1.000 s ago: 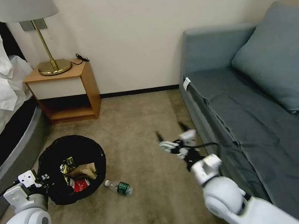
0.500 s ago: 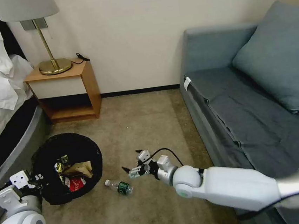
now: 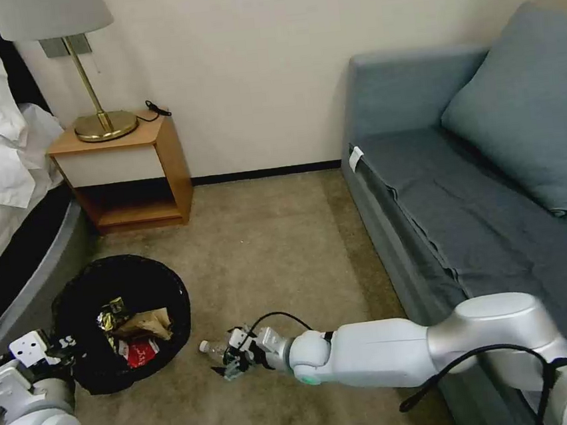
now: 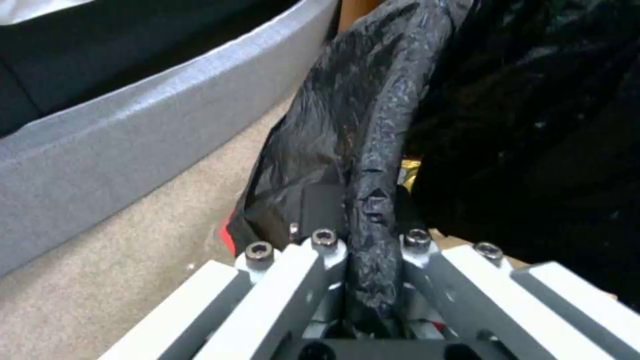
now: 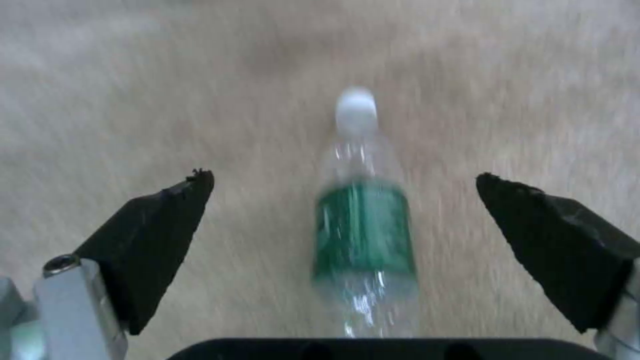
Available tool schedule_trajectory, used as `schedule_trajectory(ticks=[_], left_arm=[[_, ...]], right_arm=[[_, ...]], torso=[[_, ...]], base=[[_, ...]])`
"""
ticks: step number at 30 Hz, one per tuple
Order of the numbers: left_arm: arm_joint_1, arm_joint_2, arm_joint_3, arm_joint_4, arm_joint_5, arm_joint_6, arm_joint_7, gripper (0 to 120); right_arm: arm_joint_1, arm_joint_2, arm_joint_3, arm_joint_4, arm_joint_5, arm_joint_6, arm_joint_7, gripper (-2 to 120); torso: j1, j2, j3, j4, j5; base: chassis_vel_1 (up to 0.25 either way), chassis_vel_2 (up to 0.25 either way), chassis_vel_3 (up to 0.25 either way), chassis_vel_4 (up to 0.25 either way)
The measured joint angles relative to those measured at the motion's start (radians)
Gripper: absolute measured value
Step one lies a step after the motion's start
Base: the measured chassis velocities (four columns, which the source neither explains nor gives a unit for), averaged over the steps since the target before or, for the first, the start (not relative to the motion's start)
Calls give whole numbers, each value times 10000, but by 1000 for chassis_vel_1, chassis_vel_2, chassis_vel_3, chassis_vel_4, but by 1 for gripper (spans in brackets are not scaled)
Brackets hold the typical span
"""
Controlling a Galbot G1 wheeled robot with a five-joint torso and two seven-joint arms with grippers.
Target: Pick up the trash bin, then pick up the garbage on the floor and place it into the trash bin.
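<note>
Glossy, crinkled black plastic lines the trash bin (image 3: 85, 378); a clear plastic bottle (image 5: 363, 220) lies on matt, rough carpet (image 3: 279, 239).

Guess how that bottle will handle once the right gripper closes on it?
The bottle lies on its side on carpet, so it may roll. Clear and seemingly empty: probably light, walls may flex. The open right gripper straddles its label.

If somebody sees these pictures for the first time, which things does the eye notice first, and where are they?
First comes the long white right arm reaching low over the carpet, its right gripper open with the clear bottle lying between the fingers. Next is the trash bin on the robot's left beside the bed, already holding wrappers and a paper bag, with the left gripper shut on its black-lined rim.
</note>
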Motion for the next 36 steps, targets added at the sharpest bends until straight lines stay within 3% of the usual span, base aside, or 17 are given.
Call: schedule_trajectory(ticks=[15, 31, 36], left_arm=[[47, -62, 80, 31, 93, -46, 7, 2], [41, -110, 181, 69, 206, -78, 18, 2], [77, -117, 183, 35, 213, -89, 23, 2]], right_arm=[[-951, 756, 34, -2219, -629, 417, -837, 99], [-1179, 1148, 258, -2780, -989, 460, -960, 93], [-1241, 1243, 292, -2888, -1100, 458, -879, 81]], torso=[[-1, 1, 0, 1, 2], [-1, 1, 0, 1, 2], [-1, 1, 0, 1, 2]], base=[[0, 0, 0, 0], [0, 0, 0, 0], [0, 0, 0, 0]])
